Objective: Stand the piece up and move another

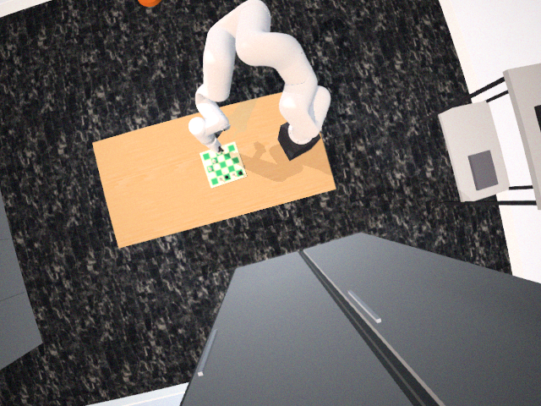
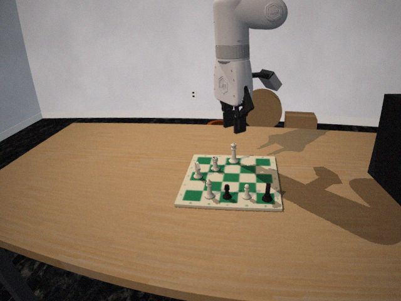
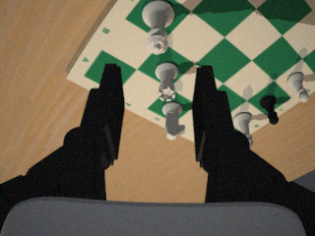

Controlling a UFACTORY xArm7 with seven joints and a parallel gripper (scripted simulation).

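A board (image 2: 194,203) lies on the counter (image 2: 97,194), right of its middle. On the board's far row stands a queen (image 2: 233,153); a rook (image 2: 215,163) is left and nearer, a knight (image 2: 197,170) further left. The near row holds four pieces, left to right. The gripper (image 2: 235,124) hangs above the queen, apart from it.
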